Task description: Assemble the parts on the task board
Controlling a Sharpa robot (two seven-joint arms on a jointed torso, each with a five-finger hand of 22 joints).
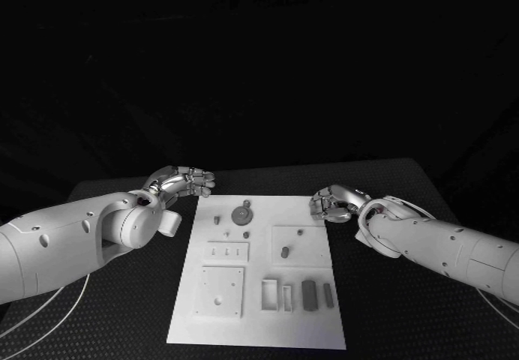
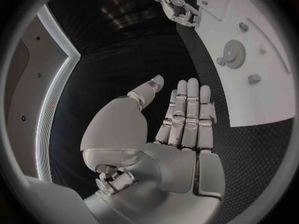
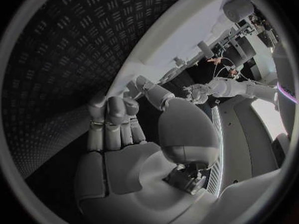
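Head view shows the board (image 1: 259, 330) mid-table, with its parts lying on it: a gear (image 1: 244, 215) near the far edge, pegs (image 1: 286, 252) at the middle, bars (image 1: 310, 294) nearer me. They look small, stiff and light, likely slippery; I'd pinch the gear by its rim. My left hand (image 1: 181, 182) hovers off the board's far-left corner, fingers straight, holding nothing. My right hand (image 1: 335, 204) sits at the right edge, curled, apparently empty. Nothing blocks the gear.
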